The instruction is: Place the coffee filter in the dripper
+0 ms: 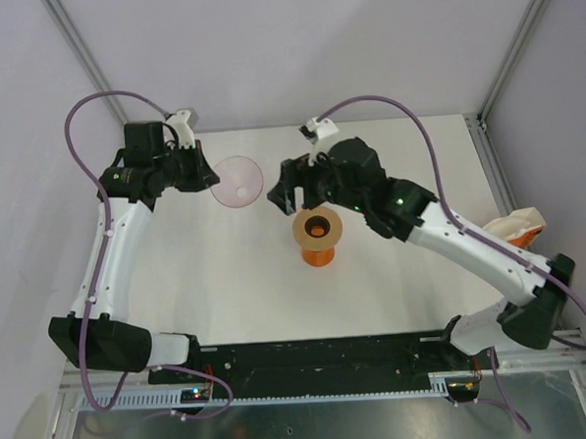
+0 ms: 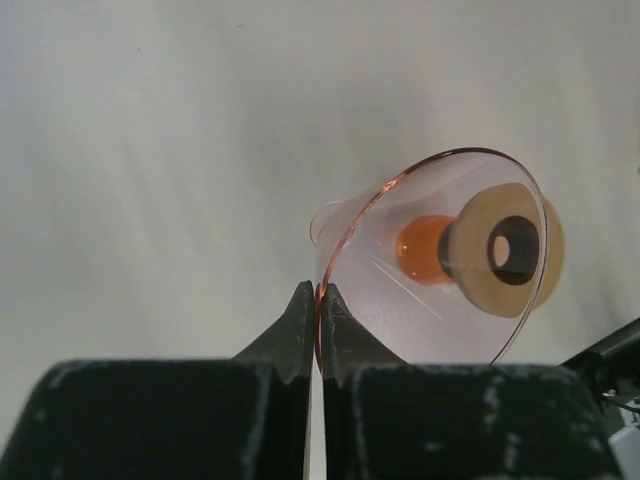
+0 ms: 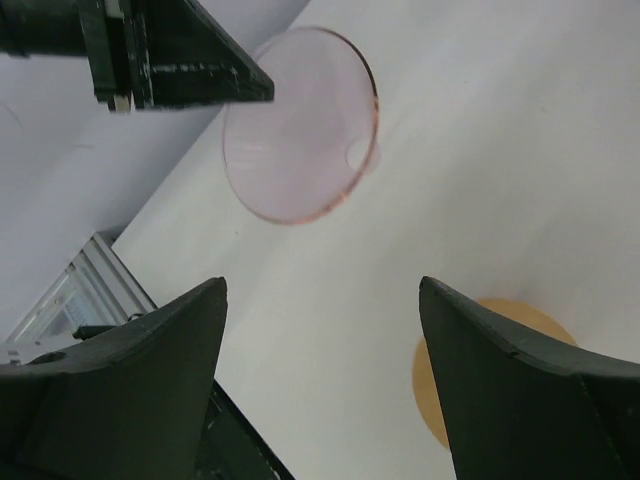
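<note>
1. Grip on the coffee filter: the left gripper has its jaws pressed together on the cone's rim. The left wrist view shows this edge-on, with only the thin wall between the tips.
2. The coffee filter is a pale pink, see-through cone with an orange-tinted rim. It is held roughly upright, with its small tip pointing down.
3. In the top view the coffee filter reads only as a round pink disc at the back left of the table, left of the dripper and apart from it. The right wrist view looks into its round mouth, and the tip shows through as a small circle.
4. The dripper stands upright near the middle of the table, with a wide tan top, a dark hole in its centre and an orange base below. The left wrist view shows it mostly through the filter's wall.
5. The right gripper has its jaws spread wide with nothing between them. Its own view shows bare table in the gap, and the dripper's tan rim is partly hidden behind one finger.
6. The top view puts the right gripper just behind the dripper. The two do not touch.
7. A white-and-orange packet lies at the table's right edge and appears in the top view alone.
</note>
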### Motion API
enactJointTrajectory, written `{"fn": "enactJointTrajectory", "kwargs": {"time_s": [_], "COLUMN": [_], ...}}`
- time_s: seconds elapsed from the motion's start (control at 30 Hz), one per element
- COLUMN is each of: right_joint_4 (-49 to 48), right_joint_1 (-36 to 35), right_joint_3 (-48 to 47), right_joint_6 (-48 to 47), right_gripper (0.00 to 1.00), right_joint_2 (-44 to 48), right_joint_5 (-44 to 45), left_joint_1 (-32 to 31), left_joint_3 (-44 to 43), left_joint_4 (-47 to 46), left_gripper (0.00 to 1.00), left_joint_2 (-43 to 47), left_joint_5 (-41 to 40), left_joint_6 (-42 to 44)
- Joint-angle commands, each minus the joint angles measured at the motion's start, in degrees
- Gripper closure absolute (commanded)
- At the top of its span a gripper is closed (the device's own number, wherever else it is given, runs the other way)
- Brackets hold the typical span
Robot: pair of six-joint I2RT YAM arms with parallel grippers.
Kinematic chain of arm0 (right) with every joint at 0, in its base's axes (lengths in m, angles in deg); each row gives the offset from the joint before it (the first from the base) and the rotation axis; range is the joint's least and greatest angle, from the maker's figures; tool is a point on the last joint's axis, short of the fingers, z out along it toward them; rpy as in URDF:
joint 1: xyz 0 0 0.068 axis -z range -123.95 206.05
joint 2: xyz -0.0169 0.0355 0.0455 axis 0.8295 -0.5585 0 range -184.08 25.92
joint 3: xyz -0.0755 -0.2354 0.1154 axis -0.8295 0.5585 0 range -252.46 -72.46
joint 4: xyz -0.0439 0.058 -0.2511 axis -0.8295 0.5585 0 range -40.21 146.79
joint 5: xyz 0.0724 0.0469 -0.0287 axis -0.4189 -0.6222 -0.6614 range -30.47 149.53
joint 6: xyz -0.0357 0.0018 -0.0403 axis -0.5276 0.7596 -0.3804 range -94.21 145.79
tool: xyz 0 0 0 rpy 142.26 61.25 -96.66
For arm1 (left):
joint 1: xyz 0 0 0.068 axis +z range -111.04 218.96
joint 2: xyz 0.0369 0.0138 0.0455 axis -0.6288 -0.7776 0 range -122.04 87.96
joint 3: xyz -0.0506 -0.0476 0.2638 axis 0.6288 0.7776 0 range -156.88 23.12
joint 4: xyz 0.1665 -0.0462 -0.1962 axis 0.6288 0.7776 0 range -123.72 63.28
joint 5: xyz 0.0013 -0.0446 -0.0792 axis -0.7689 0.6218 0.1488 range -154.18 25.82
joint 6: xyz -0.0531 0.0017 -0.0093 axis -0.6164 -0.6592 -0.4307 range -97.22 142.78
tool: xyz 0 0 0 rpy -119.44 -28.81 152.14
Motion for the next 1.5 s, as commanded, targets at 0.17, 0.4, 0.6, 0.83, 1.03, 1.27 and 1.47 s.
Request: {"fn": "enactJointTrajectory", "kwargs": {"time_s": [0.17,0.4,0.6,0.83,1.03,1.27,1.47], "right_joint_4": [8.64,17.81,21.51,26.31,30.56,28.18,26.91], "right_joint_1": [-1.96,-0.64,1.22,3.30,9.33,13.00,14.00], "right_joint_3": [-21.03,-25.21,-21.33,-17.42,-13.01,-6.37,-5.56], "right_joint_6": [-1.82,-3.06,-2.41,-1.62,-0.55,0.10,-0.15], "right_gripper": [0.29,0.48,0.80,0.99,1.00,1.00,1.00], "right_joint_2": [-14.89,-18.11,-15.12,-10.53,-6.97,-6.14,-7.79], "right_joint_5": [10.02,15.32,16.97,15.80,3.22,-4.94,-6.55], "left_joint_1": [-5.45,-9.03,-13.25,-18.78,-21.17,-23.34,-23.61], "left_joint_3": [-5.07,-5.98,-7.18,-8.83,-10.18,-9.25,-9.14], "left_joint_4": [-0.26,-0.27,-0.32,-0.33,-0.26,-0.33,-0.25], "left_gripper": [1.00,1.00,1.00,1.00,1.00,1.00,1.00], "left_joint_2": [2.58,1.13,-1.42,-5.48,-9.69,-12.33,-14.00], "left_joint_5": [6.13,6.81,6.74,5.08,8.48,6.86,4.93], "left_joint_6": [-7.54,-9.42,-11.25,-11.89,-12.44,-12.42,-11.09]}}
